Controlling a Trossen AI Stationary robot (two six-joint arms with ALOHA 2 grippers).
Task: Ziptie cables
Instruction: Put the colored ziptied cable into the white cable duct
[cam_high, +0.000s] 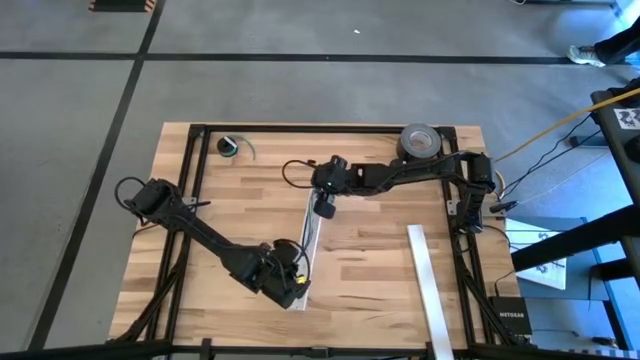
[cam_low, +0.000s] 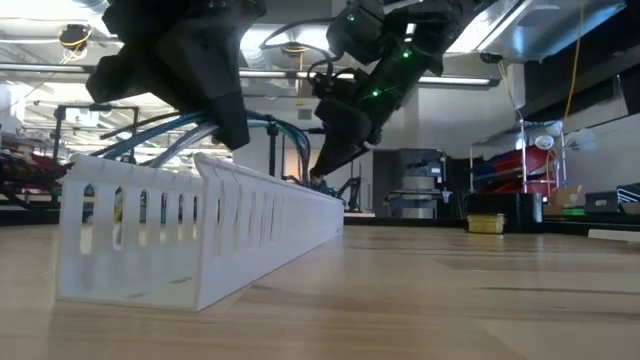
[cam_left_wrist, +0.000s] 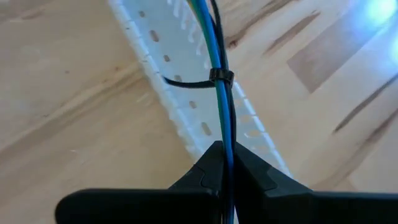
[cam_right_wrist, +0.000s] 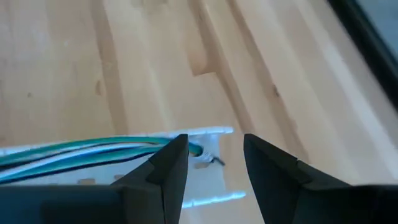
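Observation:
The cables, a thin bundle of blue, green and black wires (cam_left_wrist: 219, 43), run along a white slotted strip (cam_high: 311, 237) in the middle of the table. A black ziptie (cam_left_wrist: 220, 77) is looped around the bundle, its tail sticking out sideways. My left gripper (cam_high: 296, 288) is shut on the bundle at the strip's near end. At the strip's far end my right gripper (cam_right_wrist: 214, 158) stands open over the cables' far end (cam_right_wrist: 196, 149), which lies beside one finger (cam_right_wrist: 171, 163). My left gripper pinches the cable bundle (cam_left_wrist: 226, 148) between its two fingers, a short way on the near side of the ziptie. The fingers slant down from the table's near left. The bundle leaves the fingers straight and runs above the strip toward its far end. My right gripper: I cannot tell whether its finger touches the cables' end.
A second white strip (cam_high: 425, 280) lies at the right near side. A grey tape roll (cam_high: 420, 140) sits at the far right, a small round coil (cam_high: 230, 147) at the far left. A black frame (cam_high: 300, 129) borders the wooden table.

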